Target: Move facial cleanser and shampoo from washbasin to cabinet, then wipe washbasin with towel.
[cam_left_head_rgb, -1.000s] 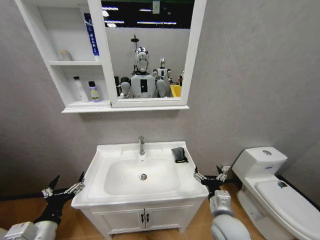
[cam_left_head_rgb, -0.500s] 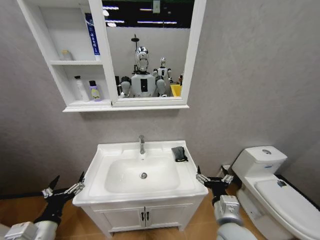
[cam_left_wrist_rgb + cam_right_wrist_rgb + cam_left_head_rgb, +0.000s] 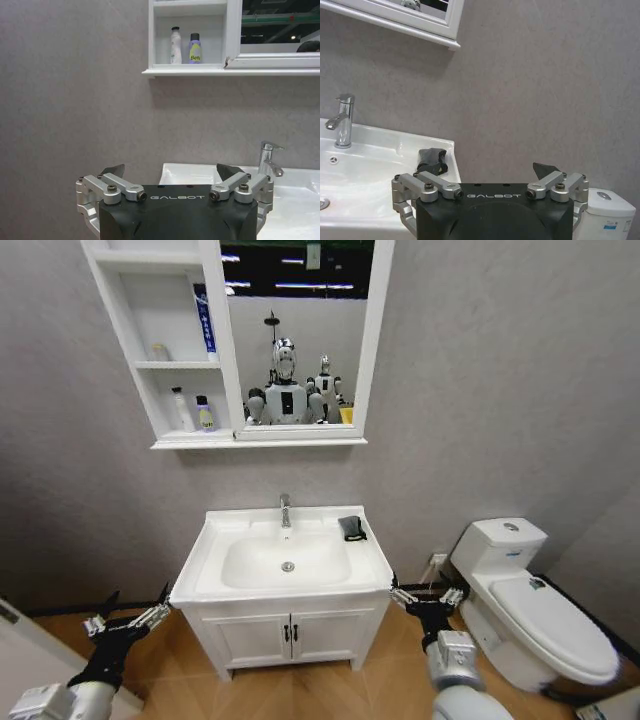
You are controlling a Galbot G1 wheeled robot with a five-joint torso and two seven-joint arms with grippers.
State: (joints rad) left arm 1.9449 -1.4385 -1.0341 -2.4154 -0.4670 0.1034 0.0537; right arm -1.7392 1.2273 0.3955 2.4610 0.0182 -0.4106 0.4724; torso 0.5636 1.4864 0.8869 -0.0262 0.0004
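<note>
The white rectangular ceramic washbasin [image 3: 205, 565] sits on a white two-door vanity with black handles [image 3: 290, 633], long axis running left to right along the grey wall, chrome tap [image 3: 285, 510] at the middle of the back rim with its spout pointing forward over the bowl. The small dark grey-black folded towel [image 3: 351, 528] lies flat on the back right corner of the counter, just right of the tap and apart from it; its long axis runs roughly front to back.

The white wall-hung cabinet with open shelves [image 3: 156, 430] hangs above the washbasin, joined on its right to a framed mirror [image 3: 298, 330]. On the lowest shelf stand two bottles, upright and just beside each other — a slim white bottle with a dark cap [image 3: 181, 410] on the left, a shorter lilac bottle with a dark cap [image 3: 204, 414] on the right. A tall blue-and-white tube [image 3: 204, 322] stands upright on the shelf above, against the mirror-side wall.

Left gripper [image 3: 127, 616] hovers low, off the left front corner of the vanity — fingers spread wide, holding nothing. Right gripper [image 3: 426, 596] hovers low off the right front corner, between the vanity and a white toilet [image 3: 525, 605], fingers likewise spread and empty.
</note>
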